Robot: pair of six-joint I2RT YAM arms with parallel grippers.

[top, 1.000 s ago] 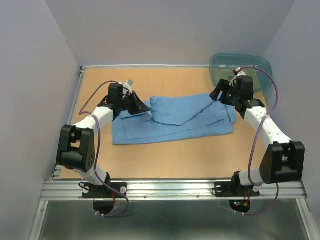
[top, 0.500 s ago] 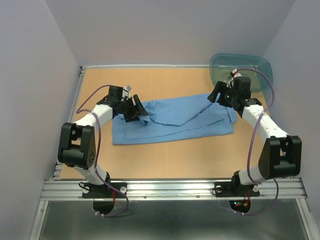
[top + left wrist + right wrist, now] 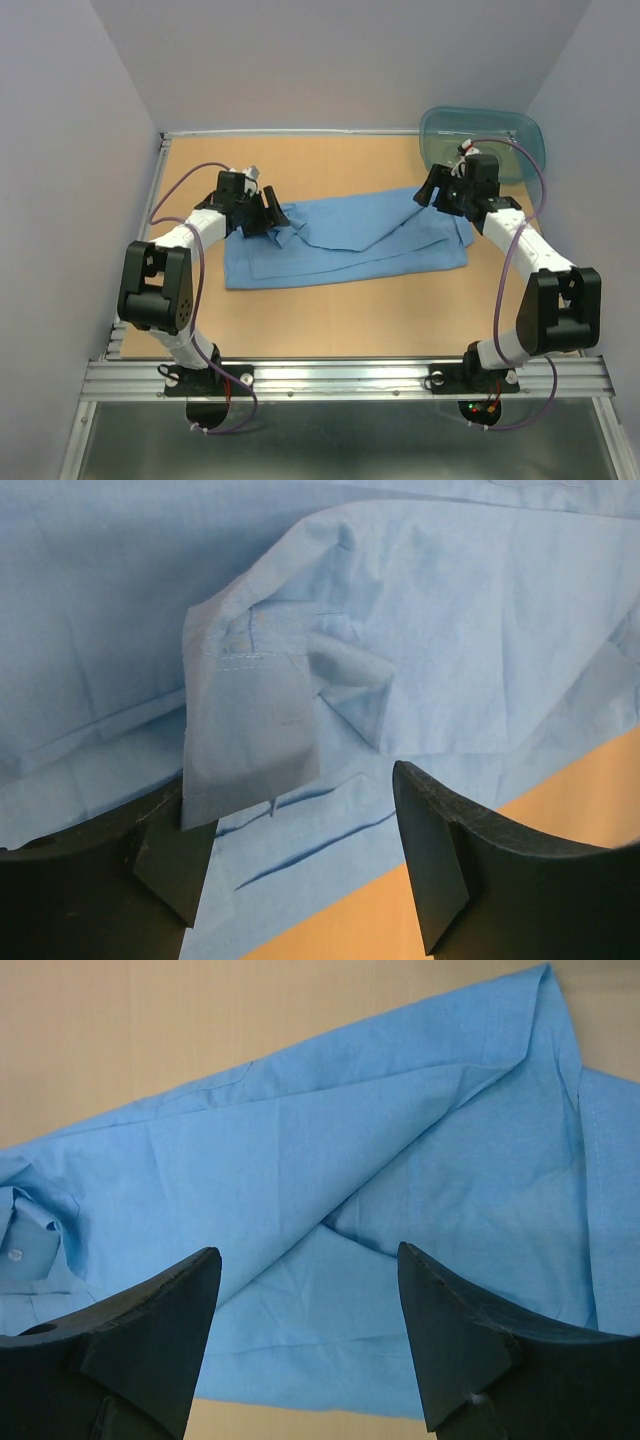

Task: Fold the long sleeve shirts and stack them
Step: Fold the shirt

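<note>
One light blue long sleeve shirt [image 3: 350,240] lies folded into a wide band across the middle of the table. My left gripper [image 3: 272,215] is at its left end, open. In the left wrist view the gripper [image 3: 290,785] has nothing clamped, and a loose cuff flap [image 3: 250,730] of the shirt [image 3: 430,630] stands crumpled against the left finger. My right gripper [image 3: 432,190] hovers over the shirt's right end, open. The right wrist view shows that gripper [image 3: 307,1250] above a diagonal fold of the shirt [image 3: 300,1160], touching nothing.
A translucent teal tub [image 3: 480,140] stands at the table's back right corner, just behind the right arm. Bare wooden tabletop [image 3: 330,320] lies in front of the shirt, and a metal rail runs along the near edge.
My left gripper has opened and let go of the shirt's cloth, which has dropped onto the left end, and it has pulled back slightly left. The right arm has barely moved.
</note>
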